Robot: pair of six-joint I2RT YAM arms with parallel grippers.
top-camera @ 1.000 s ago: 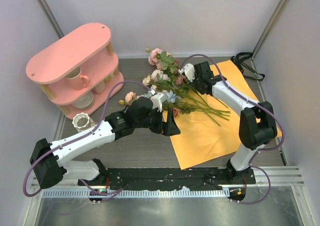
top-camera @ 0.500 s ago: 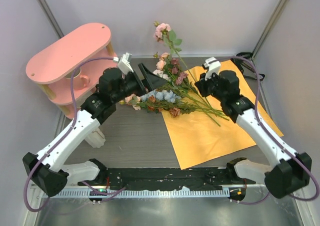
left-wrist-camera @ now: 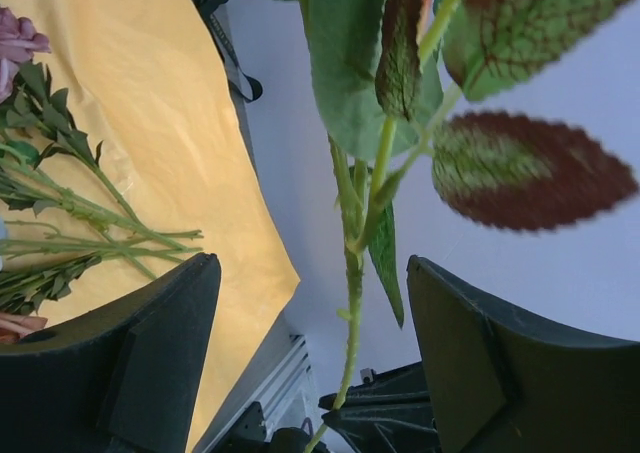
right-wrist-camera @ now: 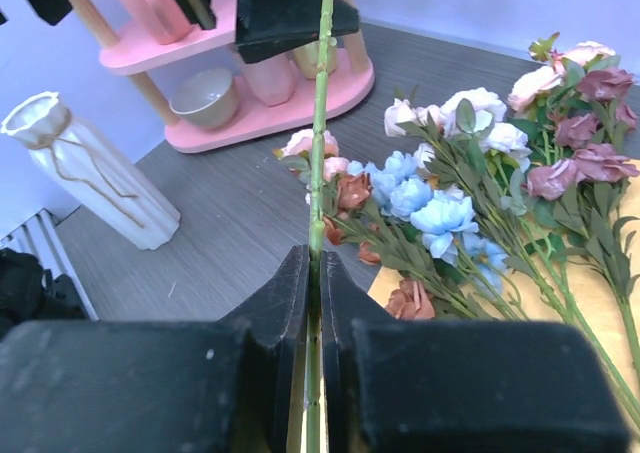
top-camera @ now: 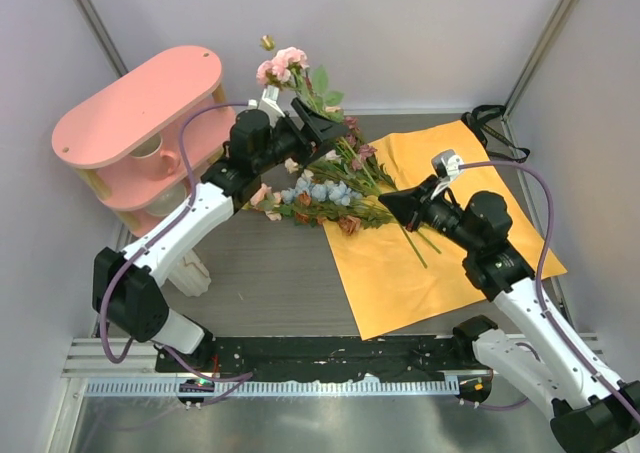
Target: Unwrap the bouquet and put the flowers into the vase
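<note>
Left arm is swinging up and back, its left gripper [top-camera: 325,133] straddling the raised pink flower [top-camera: 285,61], jaws spread, not gripping its stem [right-wrist-camera: 320,123]. Right gripper [right-wrist-camera: 314,258] is pulling nearer, clenching that stem low down. Other flowers [top-camera: 320,195] are lying partly on the orange sheet [top-camera: 440,263]. Vase [right-wrist-camera: 85,173] is standing by the pink shelf [top-camera: 130,103].

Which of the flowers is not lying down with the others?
The pink rose on the long stem: the right pincer pinches its stem and holds it up, while the other flowers lie across the table and orange sheet.
</note>
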